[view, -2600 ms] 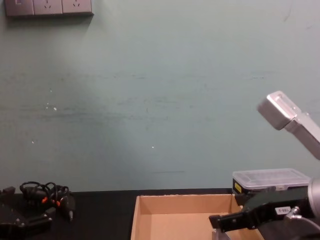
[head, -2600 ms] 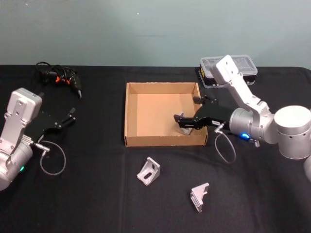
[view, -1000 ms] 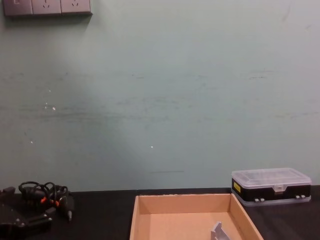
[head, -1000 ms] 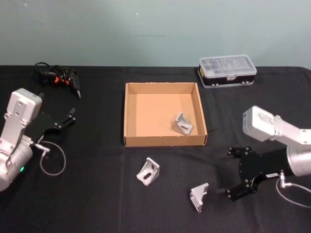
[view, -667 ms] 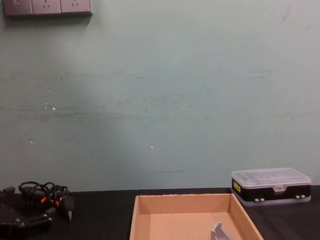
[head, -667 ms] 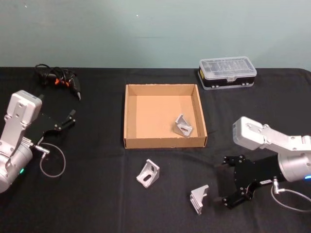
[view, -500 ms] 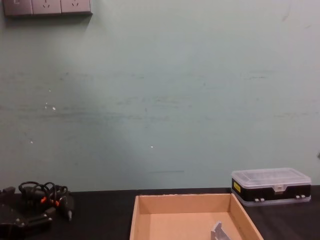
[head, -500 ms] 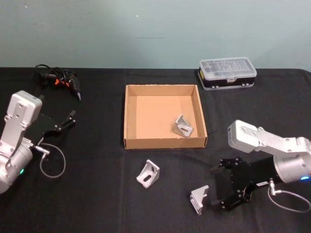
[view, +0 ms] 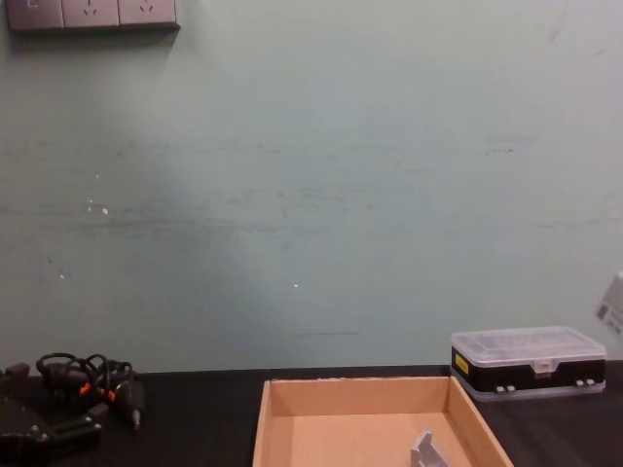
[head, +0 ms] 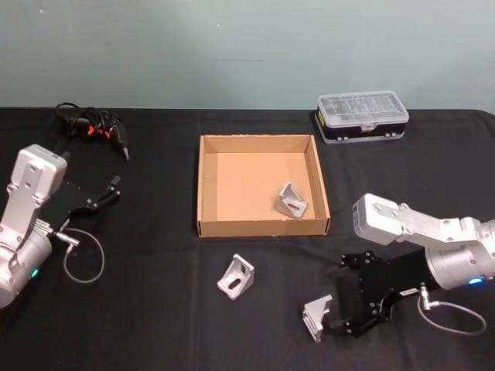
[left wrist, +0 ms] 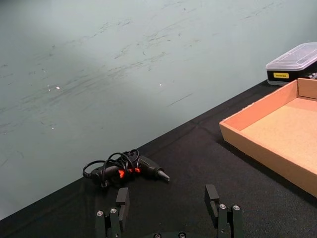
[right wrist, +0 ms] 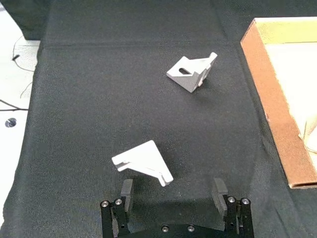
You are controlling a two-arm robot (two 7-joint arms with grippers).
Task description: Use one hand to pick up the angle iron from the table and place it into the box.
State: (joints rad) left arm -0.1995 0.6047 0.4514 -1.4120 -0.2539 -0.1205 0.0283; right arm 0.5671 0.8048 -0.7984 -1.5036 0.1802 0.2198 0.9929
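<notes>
Though partly complete, shows one angle iron resting inside the box, a second iron loose on the worktop, the right hand poised just beside a third iron with jaws spread, and the left hand parked at the worktop's left, jaws likewise spread.

Clear-lidded case, and perhaps a corded screwdriver.

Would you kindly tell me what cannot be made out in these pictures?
Box: right wrist view, the frame edge cuts off most of it.
Angle iron inside it: chest view, the bottom edge hides all but its tip.
Plastic case: head view, contents too small to tell.
Left hand: left wrist view, the bottom edge cuts off its finger bases.
</notes>
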